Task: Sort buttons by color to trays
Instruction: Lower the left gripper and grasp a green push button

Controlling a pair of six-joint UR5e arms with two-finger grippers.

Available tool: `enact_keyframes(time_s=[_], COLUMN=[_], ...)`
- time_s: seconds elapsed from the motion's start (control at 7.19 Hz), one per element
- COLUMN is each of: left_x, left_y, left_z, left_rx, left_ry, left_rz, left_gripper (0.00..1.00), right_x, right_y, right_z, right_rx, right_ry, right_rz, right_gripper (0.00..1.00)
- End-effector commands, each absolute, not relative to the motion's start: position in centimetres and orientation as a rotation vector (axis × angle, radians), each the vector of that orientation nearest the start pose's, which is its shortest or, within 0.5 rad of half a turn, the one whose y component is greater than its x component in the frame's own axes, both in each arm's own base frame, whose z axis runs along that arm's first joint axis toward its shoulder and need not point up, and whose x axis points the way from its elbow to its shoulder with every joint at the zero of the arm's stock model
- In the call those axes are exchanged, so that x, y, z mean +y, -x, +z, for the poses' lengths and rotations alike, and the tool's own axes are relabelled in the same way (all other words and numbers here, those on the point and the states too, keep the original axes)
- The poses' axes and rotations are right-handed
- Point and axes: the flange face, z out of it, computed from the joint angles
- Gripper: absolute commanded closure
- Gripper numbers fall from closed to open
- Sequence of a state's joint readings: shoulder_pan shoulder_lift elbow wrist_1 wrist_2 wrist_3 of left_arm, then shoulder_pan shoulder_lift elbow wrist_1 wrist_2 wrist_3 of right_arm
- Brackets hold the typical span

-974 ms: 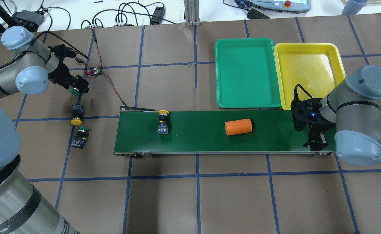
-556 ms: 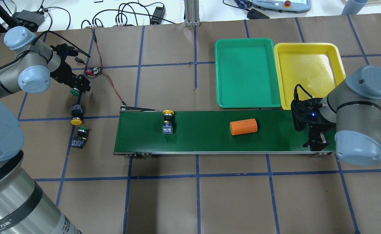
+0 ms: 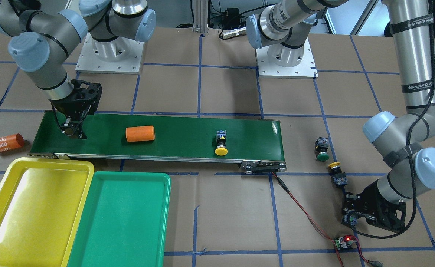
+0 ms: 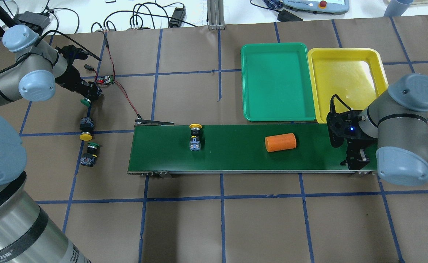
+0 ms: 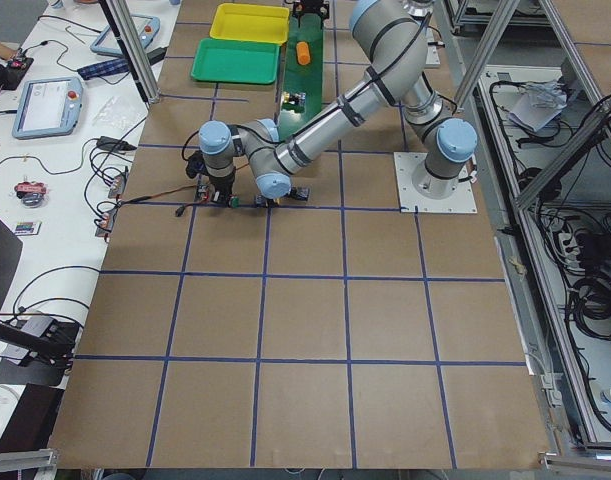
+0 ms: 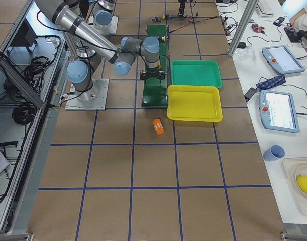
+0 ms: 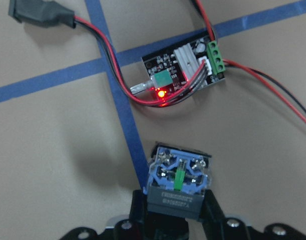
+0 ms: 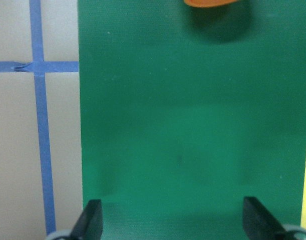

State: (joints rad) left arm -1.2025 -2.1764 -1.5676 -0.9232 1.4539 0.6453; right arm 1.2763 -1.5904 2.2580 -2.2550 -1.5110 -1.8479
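Note:
My left gripper [image 4: 88, 94] is shut on a green-capped button [image 4: 86, 102], held just above the table at the far left; the left wrist view shows its grey-blue contact block [image 7: 179, 182] between the fingers. A yellow-capped button [image 4: 86, 130] and a second green-capped button [image 4: 90, 153] lie on the table below it. Another yellow-capped button [image 4: 195, 137] lies on the conveyor belt [image 4: 236, 160]. My right gripper [image 4: 354, 160] is open and empty over the belt's right end. The green tray [image 4: 278, 82] and the yellow tray [image 4: 345, 80] sit side by side behind the belt.
An orange cylinder [image 4: 280, 142] lies on the belt between the yellow button and my right gripper. A second orange cylinder marked 4680 [image 3: 6, 143] lies off the belt's end. A small controller board [image 4: 106, 79] with red and black wires sits close to my left gripper.
The belt has carried the yellow button and the orange cylinder to the right, toward my right gripper. My left gripper with the green button has shifted slightly away from the other buttons.

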Motion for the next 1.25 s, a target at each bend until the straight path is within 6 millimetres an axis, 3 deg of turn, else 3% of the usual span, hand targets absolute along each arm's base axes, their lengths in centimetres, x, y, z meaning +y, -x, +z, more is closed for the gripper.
enact_keyframes(time_s=[0.0,0.14,0.42,0.56,0.83,1.11], left_x=[-66.8,-65.5,-61.7,-58.9,-53.1,-49.5], left_y=[-9.7,-8.1,-0.9,2.6,4.7,6.9], left_z=[23.0,26.1,30.6,30.6,30.8,29.4], left_rx=[3.227,3.25,3.269,3.277,3.287,3.337], left_ry=[-0.403,-0.236,-0.062,-0.04,0.043,0.128], left_rz=[-0.132,-0.117,-0.075,-0.037,0.003,0.042], left_gripper=[1.0,1.0,1.0,1.0,1.0,1.0], right_x=[-42.4,-42.4,-42.4,-42.4,-42.4,-42.4], right_y=[-1.7,-1.7,-1.7,-1.7,-1.7,-1.7], right_z=[24.6,24.6,24.6,24.5,24.6,24.6], right_rx=[2.228,2.228,2.227,2.226,2.227,2.229], right_ry=[2.192,2.192,2.191,2.19,2.191,2.189], right_rz=[-0.094,-0.094,-0.092,-0.091,-0.092,-0.092], right_gripper=[0.0,0.0,0.0,0.0,0.0,0.0])
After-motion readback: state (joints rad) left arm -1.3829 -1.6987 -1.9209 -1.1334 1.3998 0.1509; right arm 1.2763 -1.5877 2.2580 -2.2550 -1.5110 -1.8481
